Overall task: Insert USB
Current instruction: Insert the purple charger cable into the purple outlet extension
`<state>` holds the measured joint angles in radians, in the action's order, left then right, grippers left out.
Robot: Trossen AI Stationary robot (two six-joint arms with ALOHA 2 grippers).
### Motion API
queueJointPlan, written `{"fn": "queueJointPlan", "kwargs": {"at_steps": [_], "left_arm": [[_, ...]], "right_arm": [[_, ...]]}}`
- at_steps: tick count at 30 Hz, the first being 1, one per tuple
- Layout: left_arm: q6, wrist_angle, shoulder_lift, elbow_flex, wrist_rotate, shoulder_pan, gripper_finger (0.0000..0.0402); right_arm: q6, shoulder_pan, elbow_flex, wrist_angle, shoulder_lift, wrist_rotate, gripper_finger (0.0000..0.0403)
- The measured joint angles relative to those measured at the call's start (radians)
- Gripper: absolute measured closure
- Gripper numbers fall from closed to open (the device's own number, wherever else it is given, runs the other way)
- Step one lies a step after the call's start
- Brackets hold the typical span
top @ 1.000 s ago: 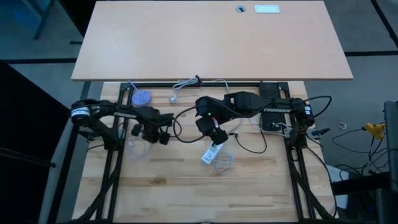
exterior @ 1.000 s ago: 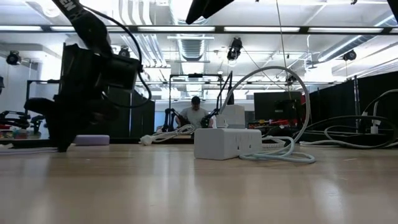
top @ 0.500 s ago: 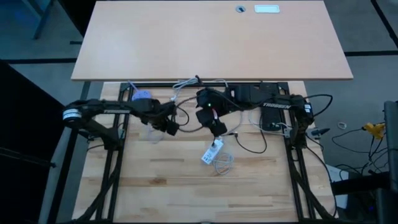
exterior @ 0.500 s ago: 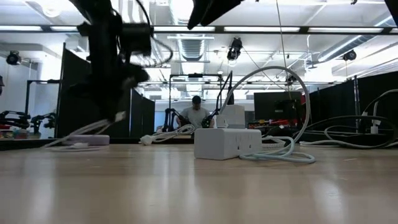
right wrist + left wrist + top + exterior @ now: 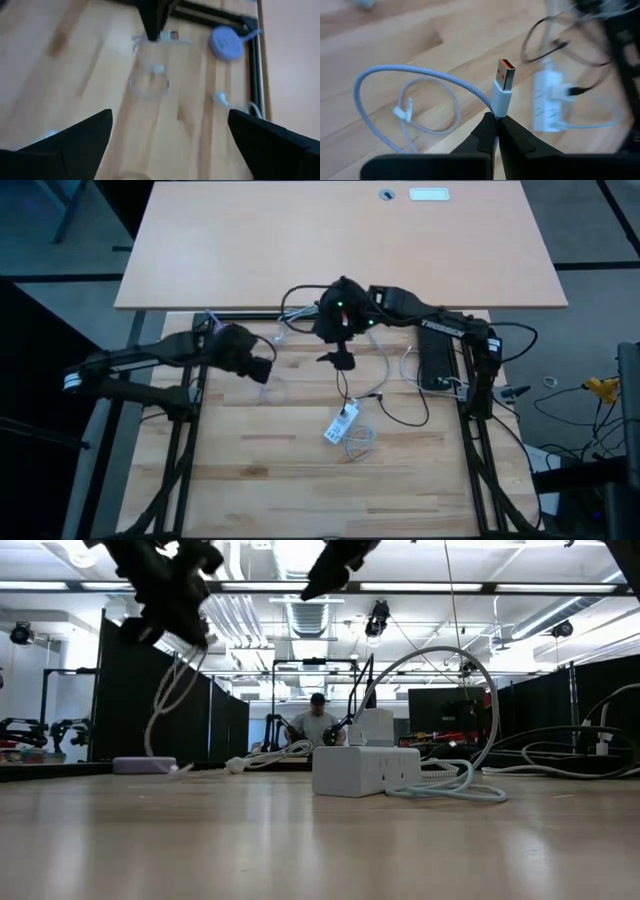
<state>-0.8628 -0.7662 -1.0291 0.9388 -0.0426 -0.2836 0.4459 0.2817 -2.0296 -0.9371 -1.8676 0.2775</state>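
Gripping the white braided USB cable by its plug, lifted above the pale wooden table.
Left gripper clenching behind the orange-tongued USB plug, left of centre in the high view; right gripper spread wide near the table's far edge; white rectangular power strip lying centre, a coiled white cable beside it.

White USB cable, orange-tongued plug

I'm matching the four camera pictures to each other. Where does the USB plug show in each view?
High: hidden at the left gripper.
Low: cannot tell; its cable hangs upper left.
Left wrist: USB plug, centre, pinched.
Right wrist: top centre.
Shared landmark: white power strip.
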Motion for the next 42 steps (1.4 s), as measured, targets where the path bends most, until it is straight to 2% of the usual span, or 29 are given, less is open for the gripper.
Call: {"fn": "queueJointPlan", "kwargs": {"at_steps": [6,14,19,22,25,28,33,37,42], "left_arm": [[0.082,0.113,0.099,-0.02,0.0,0.0,0.0401],[0.196,0.231,0.131,-0.021,0.0,-0.001,0.0402],[0.192,0.266,0.123,-0.021,0.0,-0.001,0.0402],[0.166,0.268,0.113,-0.021,0.0,-0.001,0.0402],[0.072,0.268,0.099,-0.021,-0.001,-0.001,0.0402],[-0.039,0.268,0.081,-0.021,-0.091,-0.015,0.0402],[-0.118,0.256,0.056,-0.022,-0.249,-0.046,0.0401],[-0.182,0.244,0.054,-0.022,-0.329,-0.12,0.0401],[-0.228,0.263,0.054,-0.022,-0.537,-0.222,0.0401]], "right_arm": [[0.045,-0.022,0.008,0.146,-0.04,0.013,0.0023],[0.017,-0.033,0.01,0.317,-0.082,0.048,0.0023],[0.029,-0.033,0.011,0.319,-0.087,0.048,0.0023],[0.12,-0.04,0.011,0.288,-0.085,0.039,0.0023],[0.225,-0.057,0.011,0.245,-0.085,-0.018,0.0023],[0.283,-0.07,0.011,0.228,-0.085,-0.109,0.0023],[0.333,-0.083,0.011,0.234,-0.076,-0.206,0.0023],[0.428,-0.114,0.011,0.256,-0.069,-0.267,0.0023],[0.614,-0.155,0.011,0.285,-0.069,-0.361,0.0023]]}}
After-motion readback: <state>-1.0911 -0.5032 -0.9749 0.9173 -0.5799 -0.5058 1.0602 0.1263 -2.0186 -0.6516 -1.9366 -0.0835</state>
